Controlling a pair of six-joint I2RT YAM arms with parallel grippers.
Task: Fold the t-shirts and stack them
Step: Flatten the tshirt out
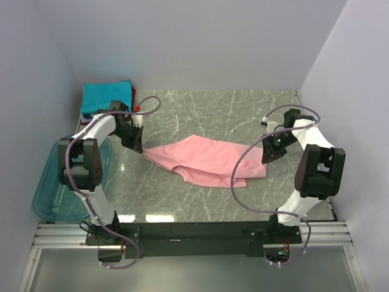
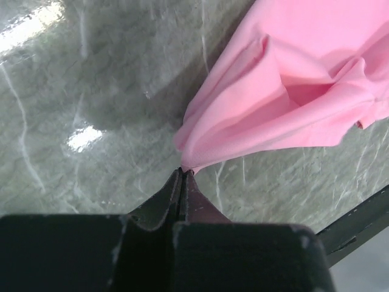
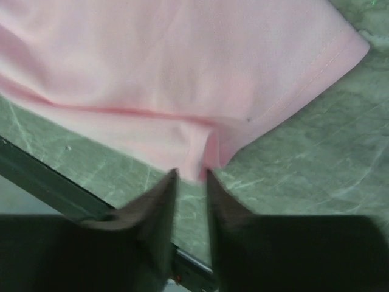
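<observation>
Pulling with only one side gripped is the main risk, so check both claws before you move. Your left gripper point(image 2: 185, 171) is clenched on the narrow left tip of the pink t-shirt point(image 1: 209, 159), and the cloth is drawn to a point there. Your right gripper point(image 3: 191, 173) has its jaws slightly parted. The shirt's right edge sits just at their tips, and bare table point(image 1: 243, 115) shows in the gap behind, so it probably has no real hold.

If the left arm lifts or drags now, the shirt will likely slide and bunch toward that side instead of spreading flat. If the right claw closes where it is, it may catch only one layer of the folded-over edge, or miss. The purple cable point(image 1: 238, 165) of the right arm loops over the shirt's right end in the top view and could snag the cloth on a sweep.

The shirt lies on the middle of the table with its long axis running left to right. Its pointed left end is farther from the arm bases and its broad, stitched right end is nearer. Creases hide the collar, so you cannot tell which end is the neck. A folded teal shirt point(image 1: 107, 94) waits at the far left corner, above the blue bin point(image 1: 48, 194).
</observation>
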